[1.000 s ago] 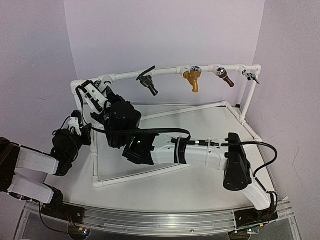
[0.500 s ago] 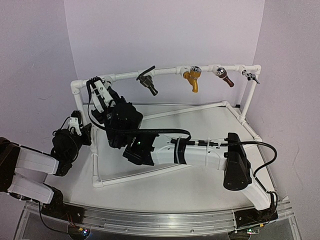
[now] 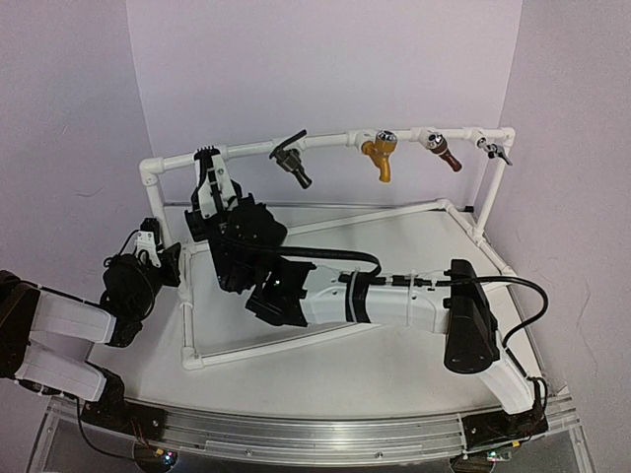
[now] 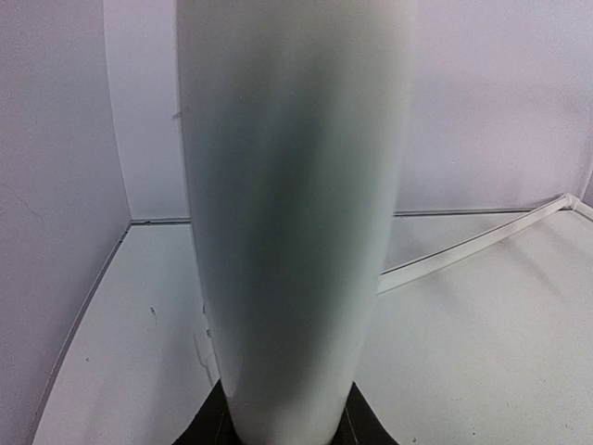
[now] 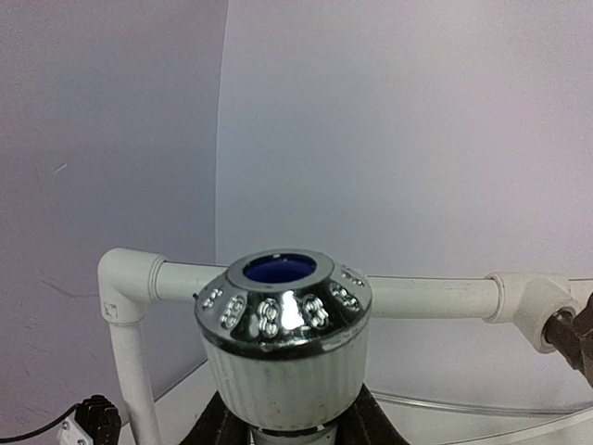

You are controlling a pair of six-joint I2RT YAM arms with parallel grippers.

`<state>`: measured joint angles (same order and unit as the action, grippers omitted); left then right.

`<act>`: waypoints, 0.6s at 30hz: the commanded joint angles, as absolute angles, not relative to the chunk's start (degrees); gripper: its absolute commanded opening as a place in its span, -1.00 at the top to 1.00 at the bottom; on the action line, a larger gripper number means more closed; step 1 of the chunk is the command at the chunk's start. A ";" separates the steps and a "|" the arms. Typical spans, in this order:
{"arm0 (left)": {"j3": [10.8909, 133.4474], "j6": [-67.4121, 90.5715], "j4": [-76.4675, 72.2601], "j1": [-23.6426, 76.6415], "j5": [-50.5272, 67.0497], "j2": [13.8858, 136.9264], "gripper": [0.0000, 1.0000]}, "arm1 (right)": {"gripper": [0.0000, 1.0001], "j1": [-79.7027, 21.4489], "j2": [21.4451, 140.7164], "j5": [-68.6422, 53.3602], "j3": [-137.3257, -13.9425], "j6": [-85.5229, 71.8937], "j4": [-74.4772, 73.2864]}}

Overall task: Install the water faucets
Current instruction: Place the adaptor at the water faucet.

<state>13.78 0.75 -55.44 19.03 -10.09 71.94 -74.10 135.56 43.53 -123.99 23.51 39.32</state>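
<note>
The white faucet (image 3: 211, 183), ribbed plastic with a chrome knob and blue centre (image 5: 283, 320), is held in my right gripper (image 3: 219, 197), which is shut on it just under the left part of the top rail (image 3: 246, 151). In the right wrist view the knob points up in front of the rail (image 5: 426, 297), overlapping it. The black faucet (image 3: 293, 163) with its thin lever hangs from the rail further right. My left gripper (image 3: 158, 246) is shut on the frame's left upright pipe (image 4: 287, 185), which fills the left wrist view.
A gold tap (image 3: 380, 158), a brown tap (image 3: 445, 154) and a small grey tap (image 3: 496, 150) hang along the rail to the right. The white pipe frame's base (image 3: 266, 345) lies on the table under my right arm. Lilac walls close off the back and sides.
My right gripper has turned the white faucet almost on the spot, near the left corner elbow. The left arm has not moved.
</note>
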 commanded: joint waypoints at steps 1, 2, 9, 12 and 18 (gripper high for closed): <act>14.77 2.02 -57.16 20.22 -6.06 69.83 0.99 | 1.00 -66.93 137.20 49.51 -120.98 13.57 30.97; 14.74 2.02 -57.14 20.27 -6.06 69.84 0.99 | 1.00 -66.91 137.24 49.55 -121.08 12.60 30.87; 14.90 2.00 -57.21 20.47 -6.06 70.12 1.00 | 1.00 -67.03 138.75 51.01 -124.44 4.52 27.52; 15.09 2.08 -57.13 20.50 -6.00 70.27 1.00 | 1.00 -67.06 139.10 52.53 -125.68 1.08 26.38; 15.38 2.18 -57.40 20.67 -5.70 70.94 1.00 | 1.00 -67.21 139.32 53.66 -127.09 -11.14 22.04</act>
<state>14.00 0.99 -55.01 19.03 -10.13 71.94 -73.95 135.41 45.71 -126.73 1.08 33.48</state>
